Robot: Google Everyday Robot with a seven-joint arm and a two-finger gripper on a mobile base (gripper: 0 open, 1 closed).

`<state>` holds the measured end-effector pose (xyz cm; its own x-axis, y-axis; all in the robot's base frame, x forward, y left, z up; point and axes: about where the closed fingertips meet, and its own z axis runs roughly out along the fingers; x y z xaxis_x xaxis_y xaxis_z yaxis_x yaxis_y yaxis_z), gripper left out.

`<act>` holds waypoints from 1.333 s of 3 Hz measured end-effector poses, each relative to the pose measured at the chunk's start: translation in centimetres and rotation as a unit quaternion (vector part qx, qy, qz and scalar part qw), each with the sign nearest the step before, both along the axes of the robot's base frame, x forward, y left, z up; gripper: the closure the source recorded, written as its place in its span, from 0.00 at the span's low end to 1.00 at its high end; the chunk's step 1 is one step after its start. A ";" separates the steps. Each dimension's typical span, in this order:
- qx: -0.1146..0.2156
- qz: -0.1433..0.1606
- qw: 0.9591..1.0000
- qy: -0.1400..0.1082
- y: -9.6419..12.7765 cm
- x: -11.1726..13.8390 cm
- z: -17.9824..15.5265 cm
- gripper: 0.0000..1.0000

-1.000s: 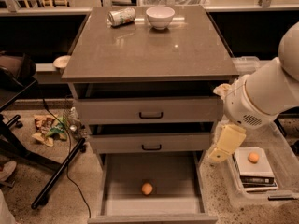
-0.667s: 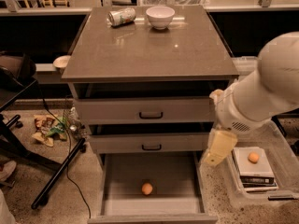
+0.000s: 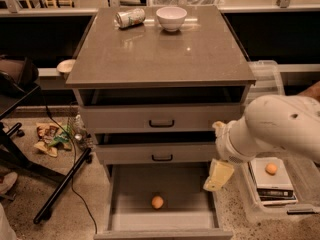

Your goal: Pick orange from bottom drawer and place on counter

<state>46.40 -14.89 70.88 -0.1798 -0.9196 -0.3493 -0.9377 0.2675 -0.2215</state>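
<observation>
— Now, where's the orange (image 3: pixel 157 202)?
— Mid-floor of the open bottom drawer (image 3: pixel 130 209). My tool (image 3: pixel 218 175) hangs at its right edge, spread fully open. Reaching step; next, left and down.

Three drawers: one bottom drawer (image 3: pixel 125 219) and two upper drawers (image 3: pixel 161 118). Two oranges: one orange (image 3: pixel 157 202), one second orange (image 3: pixel 271 169) toward its 3 o'clock. One bowl (image 3: pixel 171 18), one can (image 3: pixel 130 18), one counter (image 3: pixel 165 59). One gripper (image 3: pixel 218 175), at the orange's 2 o'clock.

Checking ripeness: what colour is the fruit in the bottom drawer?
The orange is plain orange, camera view; tool hangs by the bottom drawer.
</observation>
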 end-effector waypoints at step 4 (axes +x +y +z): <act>0.069 0.003 0.998 -0.009 2.8 2.2 -13.1 0.00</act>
